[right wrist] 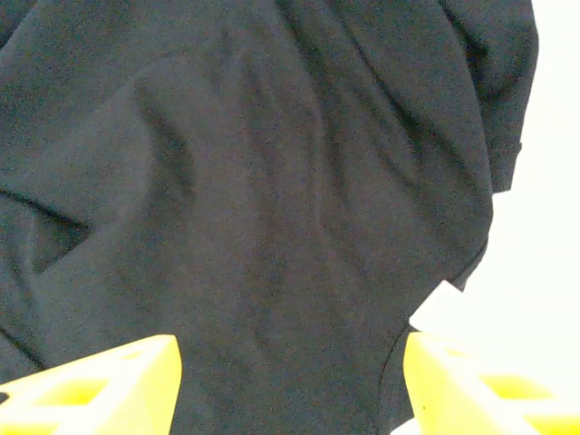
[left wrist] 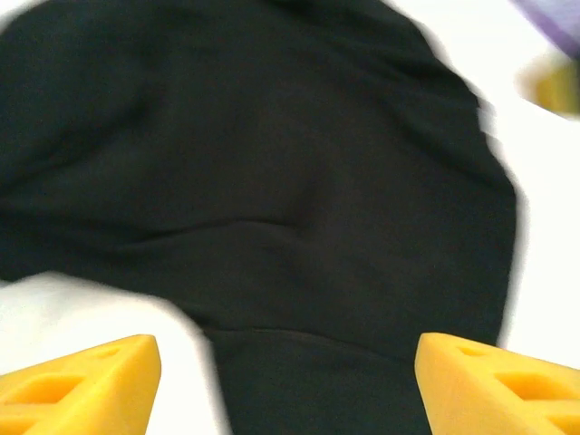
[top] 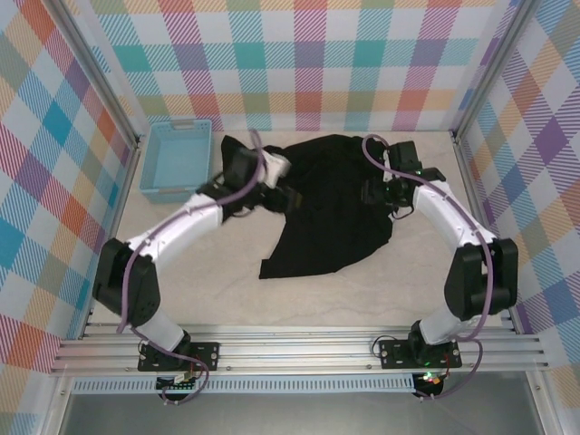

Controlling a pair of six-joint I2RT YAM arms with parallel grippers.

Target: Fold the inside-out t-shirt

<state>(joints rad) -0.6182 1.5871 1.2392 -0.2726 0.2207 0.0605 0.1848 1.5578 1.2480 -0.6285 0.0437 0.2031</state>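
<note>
Matt soft cloth t-shirt (top: 335, 204); smooth plastic basket (top: 177, 163)

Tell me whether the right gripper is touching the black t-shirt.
Cannot tell. The right wrist view shows the right gripper, jaws open, over the black t-shirt; neither contact nor gap is plain.

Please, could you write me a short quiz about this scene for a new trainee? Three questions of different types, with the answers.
1. What colour is the t-shirt lying on the table?
2. True or false: the left claw and the right claw are both open over the t-shirt.
3. Where does the blue basket stand? A) at the far left corner of the table; B) on top of the t-shirt; C) between the arm bases.
Key: 1 black; 2 true; 3 A.
</note>
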